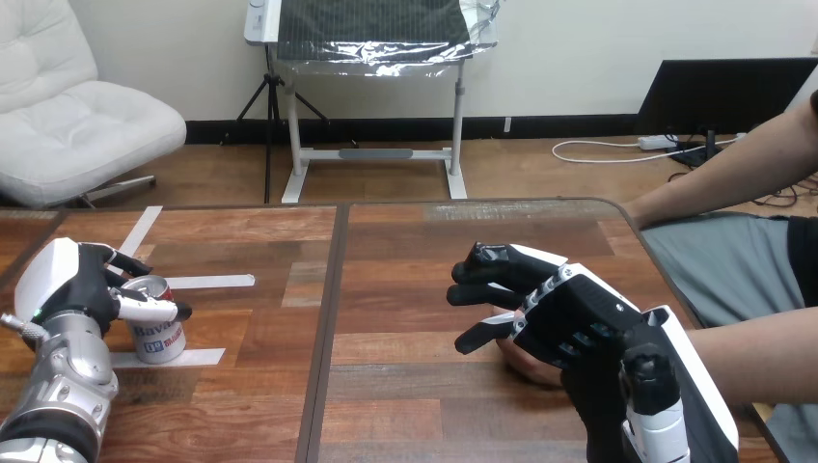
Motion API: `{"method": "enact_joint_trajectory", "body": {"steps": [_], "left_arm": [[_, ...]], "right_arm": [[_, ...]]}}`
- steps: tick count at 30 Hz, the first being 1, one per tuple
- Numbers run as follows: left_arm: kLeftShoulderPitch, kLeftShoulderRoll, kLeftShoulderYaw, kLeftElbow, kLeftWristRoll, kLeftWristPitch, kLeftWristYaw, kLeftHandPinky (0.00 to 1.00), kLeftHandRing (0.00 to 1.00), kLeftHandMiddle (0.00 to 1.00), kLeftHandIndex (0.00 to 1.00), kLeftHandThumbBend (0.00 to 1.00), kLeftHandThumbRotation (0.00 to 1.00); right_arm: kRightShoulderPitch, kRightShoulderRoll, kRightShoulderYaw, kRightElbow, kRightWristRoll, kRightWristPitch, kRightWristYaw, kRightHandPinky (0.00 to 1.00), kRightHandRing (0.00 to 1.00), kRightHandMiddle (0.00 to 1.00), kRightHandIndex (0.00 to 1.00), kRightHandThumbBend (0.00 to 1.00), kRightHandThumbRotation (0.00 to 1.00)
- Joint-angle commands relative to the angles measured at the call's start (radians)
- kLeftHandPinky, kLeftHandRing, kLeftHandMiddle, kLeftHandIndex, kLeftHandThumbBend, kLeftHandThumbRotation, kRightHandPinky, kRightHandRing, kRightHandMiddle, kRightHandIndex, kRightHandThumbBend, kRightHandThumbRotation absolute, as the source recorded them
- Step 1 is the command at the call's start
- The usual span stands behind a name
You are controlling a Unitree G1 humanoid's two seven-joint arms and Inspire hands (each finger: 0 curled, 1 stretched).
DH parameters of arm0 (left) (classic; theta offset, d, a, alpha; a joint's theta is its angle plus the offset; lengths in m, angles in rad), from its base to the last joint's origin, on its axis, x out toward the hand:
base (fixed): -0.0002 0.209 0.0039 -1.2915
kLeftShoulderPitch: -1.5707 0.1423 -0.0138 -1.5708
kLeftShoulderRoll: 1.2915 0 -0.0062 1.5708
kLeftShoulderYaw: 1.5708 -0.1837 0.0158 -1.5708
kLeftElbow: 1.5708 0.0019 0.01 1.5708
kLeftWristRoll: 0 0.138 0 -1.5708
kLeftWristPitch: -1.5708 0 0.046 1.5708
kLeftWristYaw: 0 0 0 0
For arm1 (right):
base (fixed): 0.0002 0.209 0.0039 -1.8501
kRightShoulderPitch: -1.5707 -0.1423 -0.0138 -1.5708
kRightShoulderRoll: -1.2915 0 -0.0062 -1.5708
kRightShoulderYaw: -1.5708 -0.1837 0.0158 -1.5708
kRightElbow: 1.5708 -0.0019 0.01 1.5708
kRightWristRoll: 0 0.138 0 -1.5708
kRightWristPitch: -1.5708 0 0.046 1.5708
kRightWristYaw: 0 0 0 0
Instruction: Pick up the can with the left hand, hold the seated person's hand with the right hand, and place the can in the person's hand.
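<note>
The table [405, 251] is bearing the can. The right hand [569, 309] is held in the air in front of the person's hand [521, 359], hiding most of it; whether it is gripping, I cannot tell. The left hand [72, 285] is curling its fingers [149, 311] round the can [159, 340], which is standing upright at the table's left.

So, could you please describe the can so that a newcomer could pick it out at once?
Start at the wooden table and go to its left part, where strips of white tape lie. There the can stands upright, with the robot's left hand curled round it. It is the only small cylinder on the table, pale with a silver top.
</note>
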Motion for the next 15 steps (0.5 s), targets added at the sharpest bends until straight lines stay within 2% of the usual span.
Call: {"method": "enact_joint_trajectory", "body": {"steps": [1, 15], "left_arm": [[-0.067, -0.001, -0.017, -0.006, 0.015, -0.012, 0.004, 0.42, 0.52, 0.57, 0.57, 0.86, 0.0], [-0.072, 0.005, -0.023, -0.001, 0.012, -0.008, -0.019, 0.46, 0.55, 0.59, 0.58, 0.88, 0.0]], "right_arm": [[-0.033, 0.01, -0.007, -0.038, 0.006, -0.018, -0.005, 0.57, 0.74, 0.76, 0.75, 0.73, 0.94], [-0.037, 0.008, -0.008, -0.038, 0.009, -0.016, -0.003, 0.58, 0.74, 0.77, 0.75, 0.72, 0.94]]}}
